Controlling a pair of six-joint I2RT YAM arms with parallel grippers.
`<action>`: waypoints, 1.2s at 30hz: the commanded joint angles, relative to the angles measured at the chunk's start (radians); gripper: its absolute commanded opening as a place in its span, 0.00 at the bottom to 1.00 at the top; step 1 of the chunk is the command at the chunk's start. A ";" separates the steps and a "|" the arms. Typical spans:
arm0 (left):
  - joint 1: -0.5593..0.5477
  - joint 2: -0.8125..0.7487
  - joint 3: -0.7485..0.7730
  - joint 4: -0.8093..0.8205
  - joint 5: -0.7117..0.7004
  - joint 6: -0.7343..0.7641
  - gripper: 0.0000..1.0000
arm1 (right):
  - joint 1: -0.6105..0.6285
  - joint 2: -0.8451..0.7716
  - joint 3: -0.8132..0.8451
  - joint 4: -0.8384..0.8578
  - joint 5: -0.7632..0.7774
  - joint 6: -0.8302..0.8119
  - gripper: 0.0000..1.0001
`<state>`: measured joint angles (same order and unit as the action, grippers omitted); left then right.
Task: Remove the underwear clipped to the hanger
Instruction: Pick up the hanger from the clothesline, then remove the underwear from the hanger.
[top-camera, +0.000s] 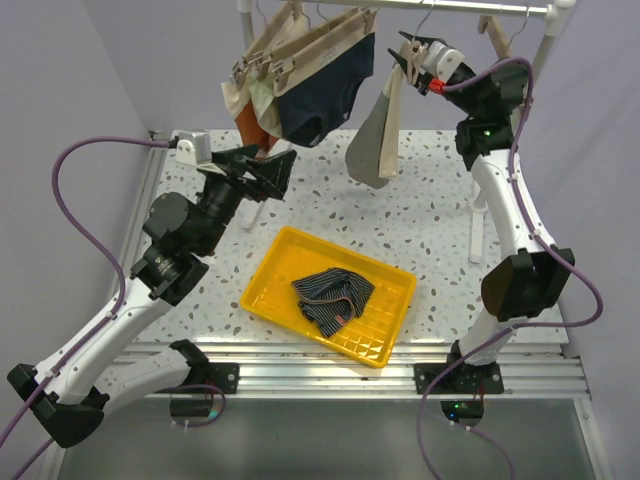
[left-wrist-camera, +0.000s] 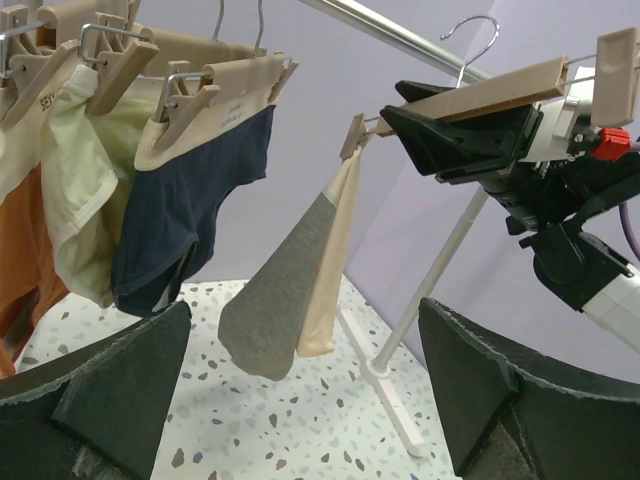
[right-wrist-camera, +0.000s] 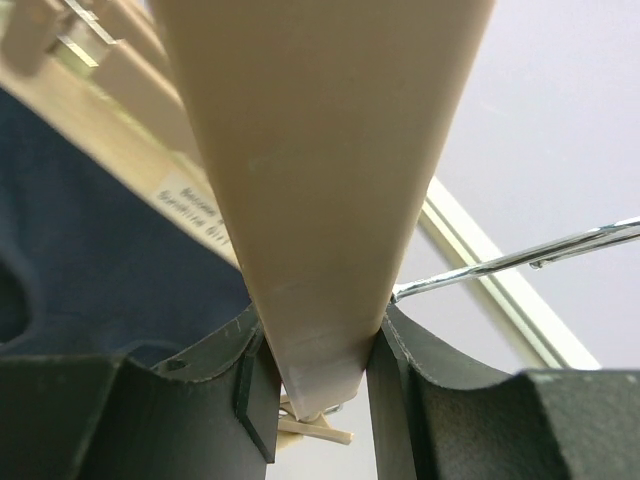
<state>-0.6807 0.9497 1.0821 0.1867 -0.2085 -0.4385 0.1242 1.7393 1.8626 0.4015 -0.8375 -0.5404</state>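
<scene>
My right gripper (top-camera: 415, 55) is shut on the beige bar of a clip hanger (right-wrist-camera: 320, 180), high at the rack rail. Grey-white underwear (top-camera: 375, 140) hangs from one clip at the bar's far end and dangles slack; it also shows in the left wrist view (left-wrist-camera: 285, 290). Navy briefs (top-camera: 320, 95), pale cream-green briefs (left-wrist-camera: 80, 190) and orange briefs (left-wrist-camera: 25, 250) stay clipped to other hangers on the left. Striped navy briefs (top-camera: 333, 297) lie in the yellow tray (top-camera: 405, 300). My left gripper (top-camera: 270, 165) is open and empty, well above the table, facing the grey pair.
The metal rail (top-camera: 440, 8) runs across the top and carries the hangers. The rack's white post and foot (left-wrist-camera: 400, 400) stand on the speckled table behind the grey pair. The tray sits at the table's near middle.
</scene>
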 joint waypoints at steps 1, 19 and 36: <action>0.006 -0.012 -0.011 0.028 0.003 -0.009 1.00 | 0.002 -0.109 -0.072 0.079 -0.035 0.014 0.00; 0.023 0.086 -0.001 0.051 0.248 -0.092 1.00 | 0.002 -0.484 -0.534 0.028 -0.273 0.109 0.00; 0.267 0.242 0.050 0.275 0.752 -0.464 1.00 | 0.005 -0.656 -0.560 -0.432 -0.304 -0.271 0.00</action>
<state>-0.4164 1.1912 1.0634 0.4255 0.4770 -0.8764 0.1272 1.0649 1.2621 0.1036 -1.2102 -0.6846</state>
